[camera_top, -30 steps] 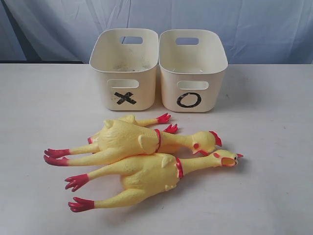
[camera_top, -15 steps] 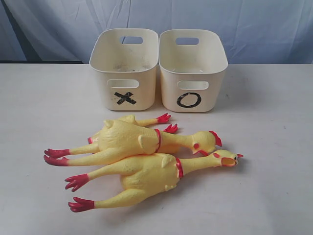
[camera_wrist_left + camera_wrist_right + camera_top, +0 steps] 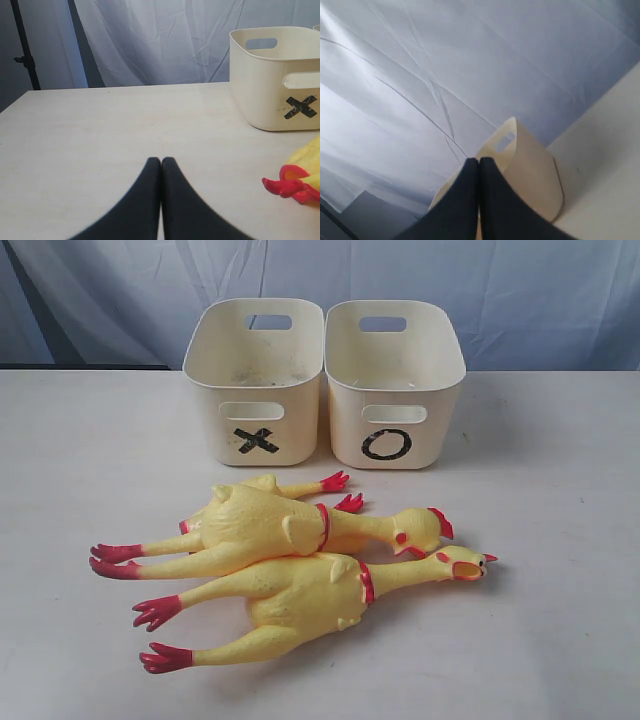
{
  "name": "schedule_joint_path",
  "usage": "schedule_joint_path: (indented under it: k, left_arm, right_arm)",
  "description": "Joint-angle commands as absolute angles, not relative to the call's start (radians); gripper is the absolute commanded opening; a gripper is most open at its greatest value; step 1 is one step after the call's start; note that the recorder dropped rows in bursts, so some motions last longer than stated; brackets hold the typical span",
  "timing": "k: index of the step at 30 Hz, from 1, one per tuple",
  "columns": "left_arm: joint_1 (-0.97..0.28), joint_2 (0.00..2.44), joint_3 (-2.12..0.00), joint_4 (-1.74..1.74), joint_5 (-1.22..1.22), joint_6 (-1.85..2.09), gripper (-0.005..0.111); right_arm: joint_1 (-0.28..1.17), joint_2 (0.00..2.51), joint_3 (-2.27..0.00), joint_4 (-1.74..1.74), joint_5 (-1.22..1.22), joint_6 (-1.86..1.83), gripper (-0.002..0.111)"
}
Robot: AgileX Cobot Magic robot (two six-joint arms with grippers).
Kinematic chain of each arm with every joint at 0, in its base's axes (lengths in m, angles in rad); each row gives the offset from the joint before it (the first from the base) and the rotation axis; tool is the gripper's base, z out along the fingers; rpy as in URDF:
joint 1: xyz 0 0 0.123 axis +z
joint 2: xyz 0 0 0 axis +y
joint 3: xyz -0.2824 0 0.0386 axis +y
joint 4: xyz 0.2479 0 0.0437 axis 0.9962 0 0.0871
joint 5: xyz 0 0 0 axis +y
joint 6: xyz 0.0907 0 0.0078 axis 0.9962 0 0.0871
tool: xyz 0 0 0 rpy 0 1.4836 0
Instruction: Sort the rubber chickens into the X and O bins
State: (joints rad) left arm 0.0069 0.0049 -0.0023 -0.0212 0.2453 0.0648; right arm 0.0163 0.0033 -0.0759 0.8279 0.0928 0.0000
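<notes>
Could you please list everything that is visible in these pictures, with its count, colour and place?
whole rubber chickens: two, yellow with red feet, combs and collars, lying side by side mid-table, heads right
partly hidden chicken piece: one, yellow, red feet, behind them
X bin: one, cream-white, behind the chickens, left
O bin: one, cream-white, beside it, right
table: one, off-white
curtain: pale blue-grey, behind the table
left gripper: black, jaws shut, empty
right gripper: black, jaws shut, empty
</notes>
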Motion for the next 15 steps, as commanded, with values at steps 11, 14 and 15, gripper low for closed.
schedule_joint_path:
  k: [11, 14, 15]
  left_arm:
    - [0.008, 0.0, 0.0, -0.02, 0.232, 0.06, 0.0]
    - [0.008, 0.0, 0.0, -0.02, 0.232, 0.06, 0.0]
    - [0.008, 0.0, 0.0, -0.02, 0.232, 0.06, 0.0]
  right_arm:
    - [0.065, 0.25, -0.429, 0.791, 0.37, -0.617, -0.001]
    - [0.172, 0.437, -0.496, 0.791, 0.471, -0.958, -0.001]
    - [0.191, 0.471, -0.506, 0.79, 0.489, -0.991, -0.001]
